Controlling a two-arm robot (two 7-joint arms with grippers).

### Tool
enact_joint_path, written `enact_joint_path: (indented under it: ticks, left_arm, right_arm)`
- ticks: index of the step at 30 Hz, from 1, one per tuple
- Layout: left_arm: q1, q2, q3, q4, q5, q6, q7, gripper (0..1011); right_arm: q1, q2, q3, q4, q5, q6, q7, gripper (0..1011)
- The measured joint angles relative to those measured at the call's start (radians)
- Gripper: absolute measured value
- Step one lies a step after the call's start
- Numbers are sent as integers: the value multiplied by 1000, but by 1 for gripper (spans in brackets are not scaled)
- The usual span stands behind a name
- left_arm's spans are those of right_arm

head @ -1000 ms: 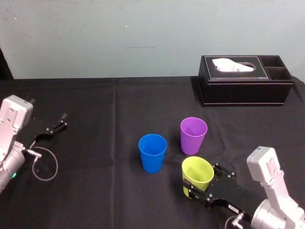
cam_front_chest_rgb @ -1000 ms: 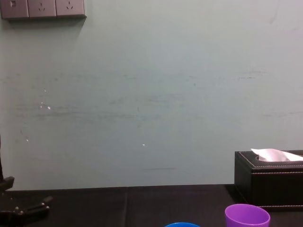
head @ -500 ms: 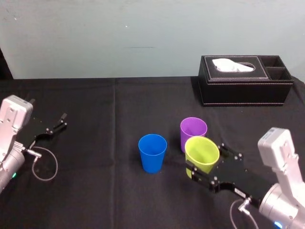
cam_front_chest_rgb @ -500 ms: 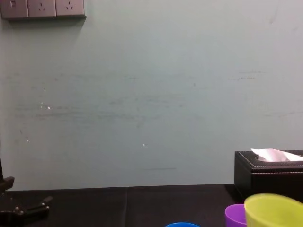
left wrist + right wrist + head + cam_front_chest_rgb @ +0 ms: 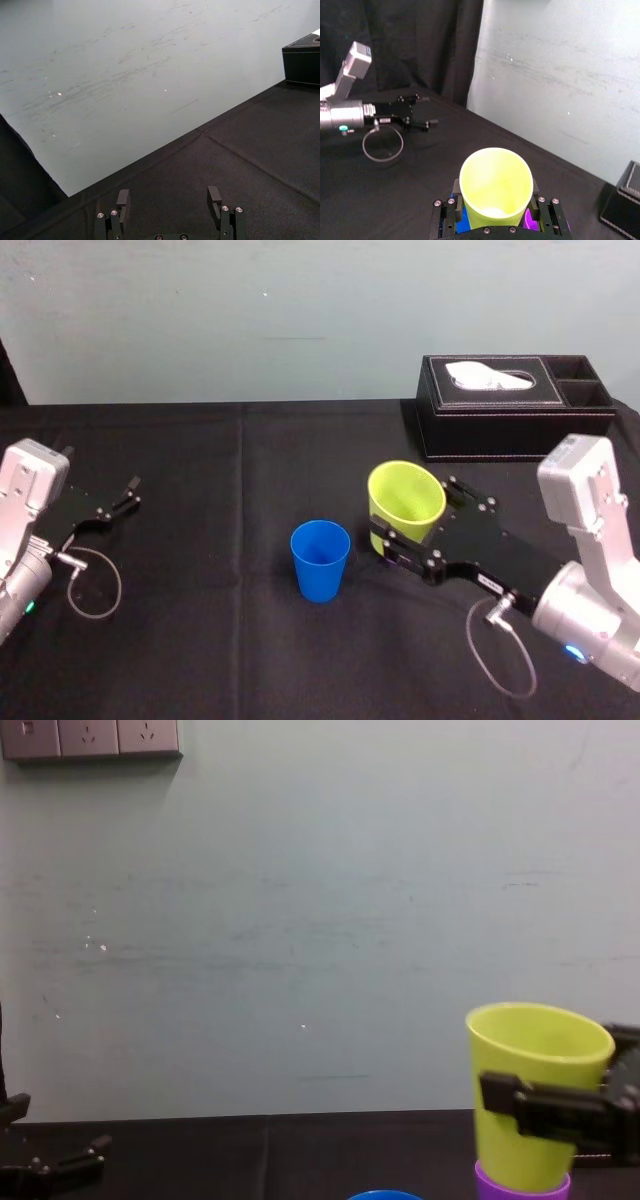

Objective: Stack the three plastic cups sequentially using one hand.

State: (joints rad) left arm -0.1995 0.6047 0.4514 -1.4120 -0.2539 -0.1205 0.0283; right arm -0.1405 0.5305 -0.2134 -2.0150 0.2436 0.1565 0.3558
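Head view: my right hand pinches the yellow-green cup.
It hangs just over the purple cup, near the blue cup on the table; my left hand lies far left, fingers spread.

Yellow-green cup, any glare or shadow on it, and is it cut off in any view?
Head view: the yellow-green cup is evenly lit, no glare, its lower side covered by the right gripper. Right wrist view: the inside glows bright, the base hidden. Chest view: whole rim in frame, a finger crossing its front.
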Motion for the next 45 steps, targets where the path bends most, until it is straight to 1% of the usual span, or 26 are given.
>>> enact_joint_path:
  ticks: [1,4,8,9,14,18,20,28,45]
  left_arm:
    - [0,0,0,0,0,0,0,1010]
    - [0,0,0,0,0,0,0,1010]
    - [0,0,0,0,0,0,0,1010]
    - [0,0,0,0,0,0,0,1010]
    - [0,0,0,0,0,0,0,1010]
    - [0,0,0,0,0,0,0,1010]
    - [0,0,0,0,0,0,0,1010]
    - [0,0,0,0,0,0,0,1010]
    - [0,0,0,0,0,0,0,1010]
  right_arm:
    - [17,-5,-10,1,0,7,0,736]
    - [40,-14,-25,10,0,17,2,736]
    - [85,-36,-62,35,-3,37,3,736]
    - [85,-36,-62,35,-3,37,3,736]
    - [136,-68,-106,78,-16,57,-2,736]
    - [156,-83,-123,102,-22,65,-8,736]
    - [172,-98,-135,123,-25,72,-12,735]
    - [205,-127,-160,168,-37,83,-20,736]
    - [248,-161,-186,227,-62,100,-23,736]
